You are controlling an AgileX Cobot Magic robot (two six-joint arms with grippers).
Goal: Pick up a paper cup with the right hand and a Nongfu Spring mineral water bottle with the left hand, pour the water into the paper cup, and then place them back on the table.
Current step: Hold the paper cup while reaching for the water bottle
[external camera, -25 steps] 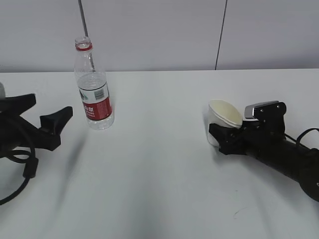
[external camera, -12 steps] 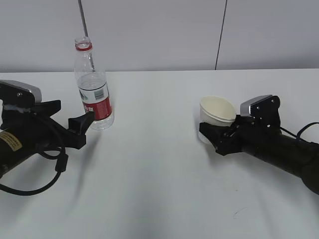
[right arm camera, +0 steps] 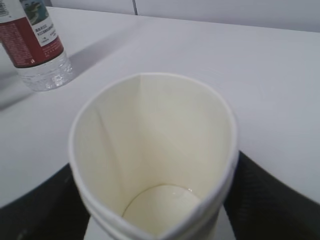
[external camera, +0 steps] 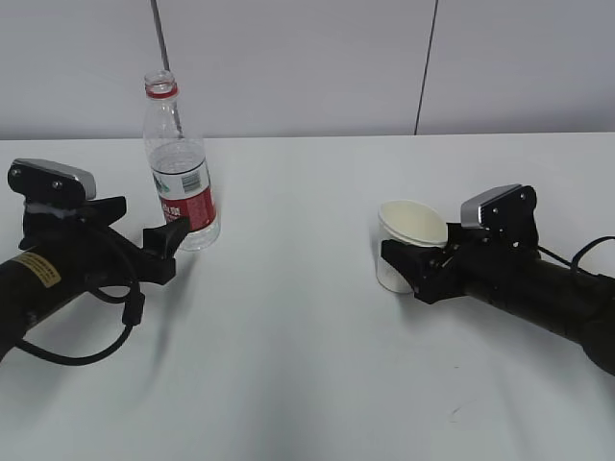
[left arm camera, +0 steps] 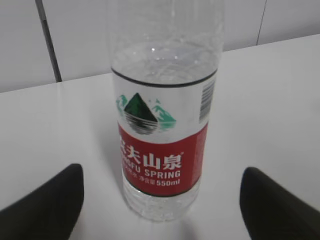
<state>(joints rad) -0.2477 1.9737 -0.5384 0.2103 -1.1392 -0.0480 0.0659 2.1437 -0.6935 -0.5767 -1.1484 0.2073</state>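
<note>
The Nongfu Spring mineral water bottle (external camera: 181,182) stands upright and uncapped at the back left of the white table (external camera: 288,336). My left gripper (external camera: 154,217) is open and empty, and the bottle stands just ahead of it, in line with the gap. In the left wrist view the bottle (left arm camera: 161,125) fills the middle, with a black finger (left arm camera: 47,205) low on each side. My right gripper (external camera: 408,264) is open around the paper cup (external camera: 408,238), tilted and low at the right. In the right wrist view the cup (right arm camera: 150,150) is round between the open fingers (right arm camera: 270,200).
A grey wall runs behind the table with a thin dark rod (external camera: 159,38) and a dark seam (external camera: 428,67). A small scuff mark (external camera: 461,411) lies on the table at the front right. The bottle also shows in the right wrist view (right arm camera: 35,45).
My left arm has come in from the left edge up to the bottle, gripper open. My right gripper has carried the cup a little to the left.
</note>
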